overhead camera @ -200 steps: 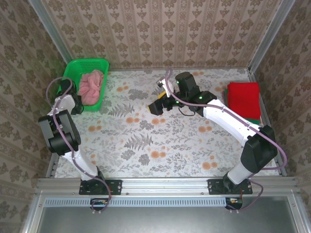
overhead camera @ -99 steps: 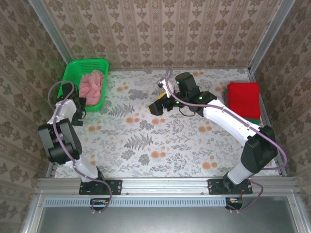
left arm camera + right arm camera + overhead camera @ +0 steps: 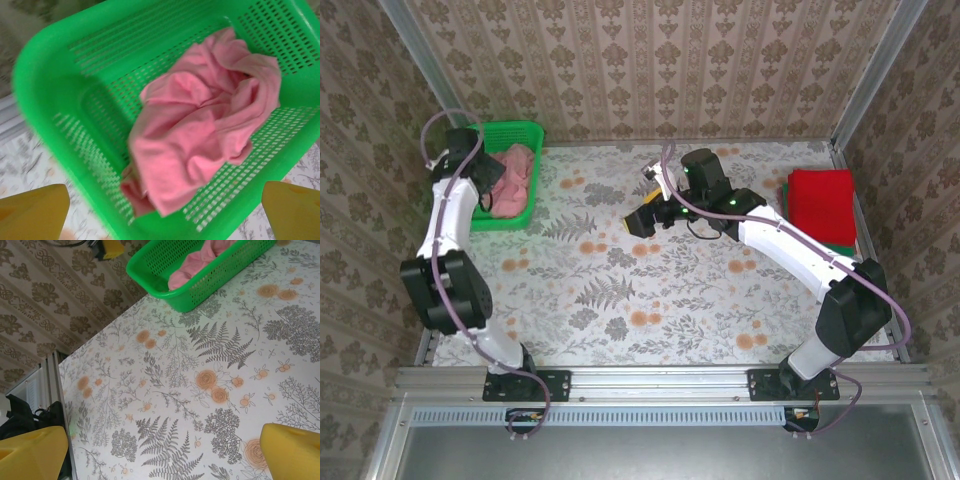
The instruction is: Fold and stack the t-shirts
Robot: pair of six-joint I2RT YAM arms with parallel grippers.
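Here, on the top view, a rectangular basket (image 3: pixel 532 128) of bright green plastic mesh, with slotted walls and a smooth rolled rim, sits at the 10 o'clock corner of the table (image 3: pixel 620 290). The table's surface is printed with grey ferns and orange flowers. Inside the basket lies the pink t-shirt (image 3: pixel 517 172), a soft, matt cloth crumpled into loose folds. It is heaped toward the basket's 3 o'clock wall, with bare mesh floor visible at 9 o'clock.

The left gripper (image 3: pixel 162 209) hangs over the basket. Its blunt yellow fingertips (image 3: pixel 32 210) are spread to the two lower corners of the wrist view, so the jaws stand wide apart with nothing between them. They do not touch the rim.

Near the table's centre, slightly toward 12 o'clock, the right gripper (image 3: pixel 161 452) is likewise spread wide and empty, above bare printed tabletop and well apart from the basket.

At the 2 o'clock edge lies the red t-shirt (image 3: pixel 822 205), folded into a flat, square-cornered rectangle. A sliver of the green t-shirt (image 3: pixel 844 243) shows beneath it at its 5 o'clock corner.
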